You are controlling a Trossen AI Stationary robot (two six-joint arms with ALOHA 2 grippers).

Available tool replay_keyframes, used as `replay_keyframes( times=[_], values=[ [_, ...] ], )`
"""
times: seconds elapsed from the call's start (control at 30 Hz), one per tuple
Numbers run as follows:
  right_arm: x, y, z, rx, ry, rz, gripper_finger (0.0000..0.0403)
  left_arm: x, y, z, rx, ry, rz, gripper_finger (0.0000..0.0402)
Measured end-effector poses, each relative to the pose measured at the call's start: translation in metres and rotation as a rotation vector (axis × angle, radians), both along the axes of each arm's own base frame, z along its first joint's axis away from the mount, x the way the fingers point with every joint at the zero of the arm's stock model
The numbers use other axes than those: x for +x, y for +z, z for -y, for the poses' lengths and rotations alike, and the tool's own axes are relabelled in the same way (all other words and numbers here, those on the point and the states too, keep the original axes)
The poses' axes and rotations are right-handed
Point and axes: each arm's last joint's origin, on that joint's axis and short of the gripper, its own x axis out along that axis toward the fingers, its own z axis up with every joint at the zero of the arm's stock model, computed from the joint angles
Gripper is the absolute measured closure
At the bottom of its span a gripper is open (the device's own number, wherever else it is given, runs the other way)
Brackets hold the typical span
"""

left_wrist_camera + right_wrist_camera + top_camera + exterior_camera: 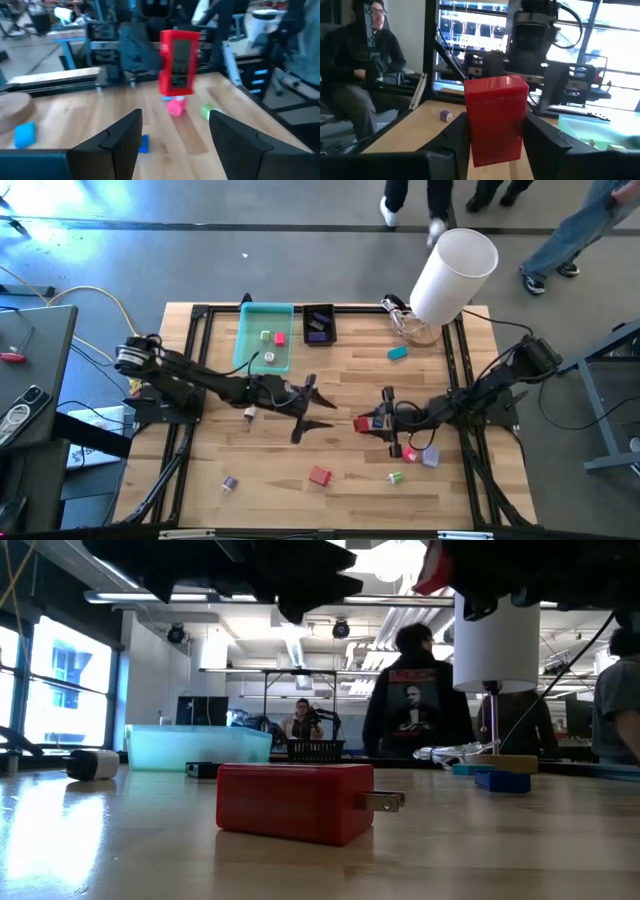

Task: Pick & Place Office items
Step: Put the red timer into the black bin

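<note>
Closest to the lens in the low view is a red plug brick (295, 802), lying flat on the table (350, 360) with its two metal prongs sticking out sideways. It sits well clear of the teal tray (250, 330), out toward the table's front edge, so I'd guess it's one of the items waiting its turn. Going left to right from above: a little purple piece (229, 482) lies loose, also far out front of the tray. The tray itself already has a green piece (265, 336), a red one (280, 338) and a white one (269, 357) in it, which makes it look like the drop-off spot. Just right of the tray is a small black bin (319, 323) with something purple in it. The left gripper (310, 408) hangs just in front of the tray's right end, claw spread wide and empty, maybe parked there to leave room. Further right of the tray, the right gripper (495, 135) is clamped on a red block (496, 120), held upright off the wood, most likely for carrying over to the tray. Below it a pink piece (175, 107) and a green piece (208, 111) lie loose. A teal piece (398, 352) sits well right of the tray, near the white cylinder (455, 275).
</note>
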Motion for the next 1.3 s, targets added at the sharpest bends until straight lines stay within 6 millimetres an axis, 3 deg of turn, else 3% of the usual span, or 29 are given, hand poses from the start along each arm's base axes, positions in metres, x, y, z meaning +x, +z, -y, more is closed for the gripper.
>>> replay_keyframes(
  times=[0.17,0.5,1.1,1.3],
  values=[
    [0.002,-0.001,0.004,-0.008,0.025,-0.004,0.0266,0.008,-0.004,-0.016,-0.006,0.044,0.056,0.0178],
    [0.003,-0.001,0.007,-0.027,0.023,-0.008,0.0266,0.009,0.000,-0.035,-0.071,-0.069,0.102,0.0178],
    [0.003,-0.001,0.007,-0.033,0.023,-0.006,0.0266,0.009,-0.001,-0.027,-0.058,-0.106,0.100,0.0178],
    [0.003,-0.001,0.007,-0.032,0.023,-0.007,0.0266,0.010,0.000,-0.030,-0.080,-0.028,0.097,0.0178]
  ],
)
